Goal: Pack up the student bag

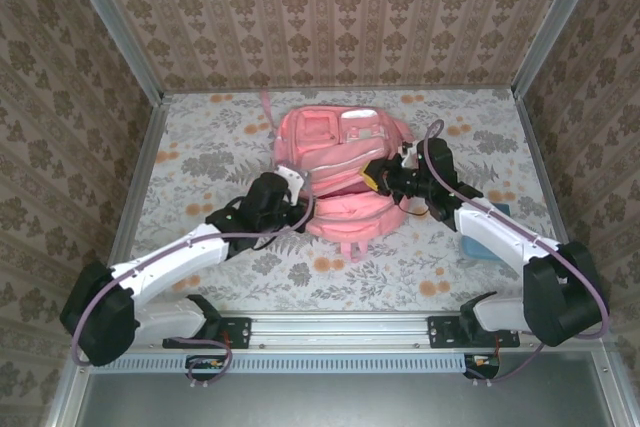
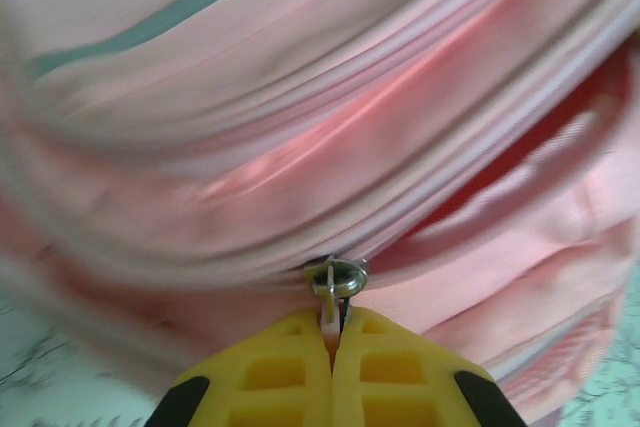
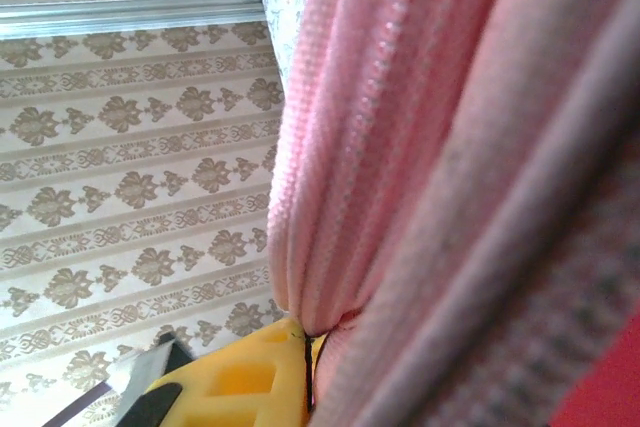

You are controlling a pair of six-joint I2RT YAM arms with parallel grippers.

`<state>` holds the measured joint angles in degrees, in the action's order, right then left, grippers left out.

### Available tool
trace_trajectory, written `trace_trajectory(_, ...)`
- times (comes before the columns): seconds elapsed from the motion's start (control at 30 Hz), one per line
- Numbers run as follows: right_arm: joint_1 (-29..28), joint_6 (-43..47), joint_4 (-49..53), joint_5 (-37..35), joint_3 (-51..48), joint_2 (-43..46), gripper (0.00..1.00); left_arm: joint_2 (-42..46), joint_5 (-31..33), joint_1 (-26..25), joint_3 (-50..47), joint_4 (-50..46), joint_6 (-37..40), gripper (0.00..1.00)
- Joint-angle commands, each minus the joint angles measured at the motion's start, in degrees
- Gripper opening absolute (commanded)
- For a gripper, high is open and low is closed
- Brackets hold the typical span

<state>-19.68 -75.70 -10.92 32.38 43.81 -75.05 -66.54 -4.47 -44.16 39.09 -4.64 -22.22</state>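
My left claw [image 2: 335, 357] is clamped on the zipper pull [image 2: 337, 282] just ahead of its tips, so I judge it is placed to draw the zip along the student bag [image 2: 300, 127]. My right claw [image 3: 306, 347] pinches a fold of the bag's pink fabric rising straight from its tips, likely to brace it against that pull. The wrist views give these grips close up. The top view adds the whole bag lying flat between both claws on the flowered table [image 1: 200, 147].
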Motion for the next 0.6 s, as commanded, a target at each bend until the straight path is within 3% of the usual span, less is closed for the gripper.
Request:
trace_trajectory(0.0, 2.2, -0.2, -0.1, 0.5, 1.1, 1.8, 0.12, 2.4, 2.9, 4.1, -2.2, -0.7, 2.2, 0.0)
trace_trajectory(0.33, 4.5, 2.5, 2.6, 4.8, 2.4, 1.6, 0.11, -2.9, 0.5, 13.8, -1.1, 3.0, 5.9, 0.0)
trace_trajectory(0.57, 4.9, 5.8, 5.7, 8.0, 4.7, 0.2, 0.11, -9.5, -7.3, 19.6, 3.4, 3.4, 11.2, 0.0)
